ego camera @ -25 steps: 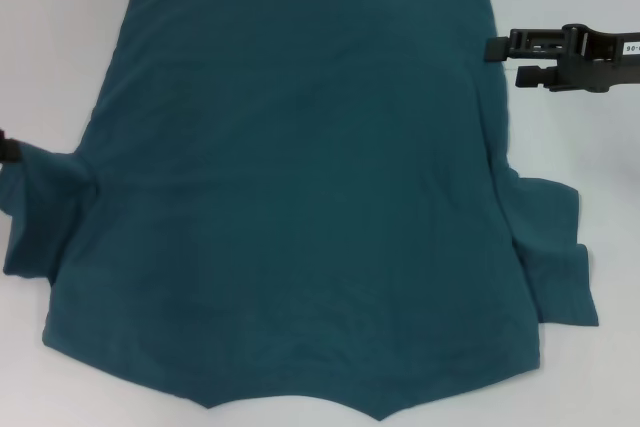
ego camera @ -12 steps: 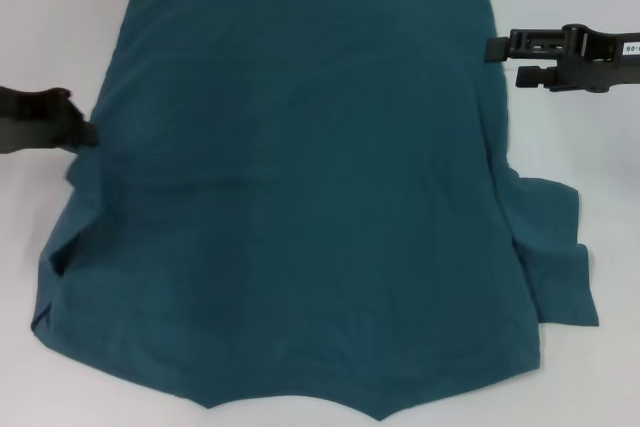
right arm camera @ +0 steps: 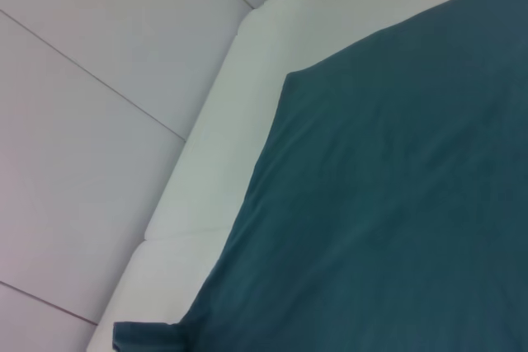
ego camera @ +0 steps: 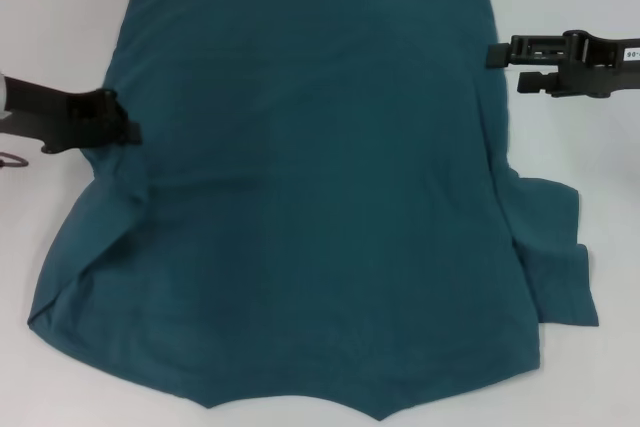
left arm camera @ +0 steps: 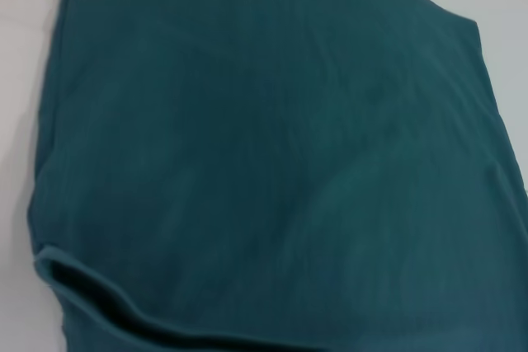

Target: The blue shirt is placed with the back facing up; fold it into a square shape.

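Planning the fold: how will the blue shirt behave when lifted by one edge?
Probably floppy: the blue shirt drapes in soft creases beside the left hand. Likely light, since it lies thin and flat. It would probably sag, not hold shape.

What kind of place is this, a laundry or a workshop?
Probably a robot test bench rather than a laundry: a lone blue shirt lies spread on a plain white table, a left gripper and a right gripper at its sides, and a tiled floor beyond.
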You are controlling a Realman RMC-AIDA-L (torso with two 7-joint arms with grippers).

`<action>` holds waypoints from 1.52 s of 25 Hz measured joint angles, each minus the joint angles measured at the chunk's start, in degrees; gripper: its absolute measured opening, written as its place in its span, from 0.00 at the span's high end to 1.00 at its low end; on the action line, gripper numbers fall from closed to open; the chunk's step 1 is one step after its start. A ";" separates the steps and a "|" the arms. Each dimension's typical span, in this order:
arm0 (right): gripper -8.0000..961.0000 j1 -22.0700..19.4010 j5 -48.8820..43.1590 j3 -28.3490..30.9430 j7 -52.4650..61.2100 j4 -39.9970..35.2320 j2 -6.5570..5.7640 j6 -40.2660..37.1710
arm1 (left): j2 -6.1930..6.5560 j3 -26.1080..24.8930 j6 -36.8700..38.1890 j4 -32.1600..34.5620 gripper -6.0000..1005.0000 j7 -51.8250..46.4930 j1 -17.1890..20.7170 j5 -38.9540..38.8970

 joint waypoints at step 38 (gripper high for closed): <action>0.04 -1.98 -3.13 -0.81 -5.09 -0.85 -1.71 -1.61 | -6.81 6.69 16.08 4.82 0.40 55.49 19.29 -24.10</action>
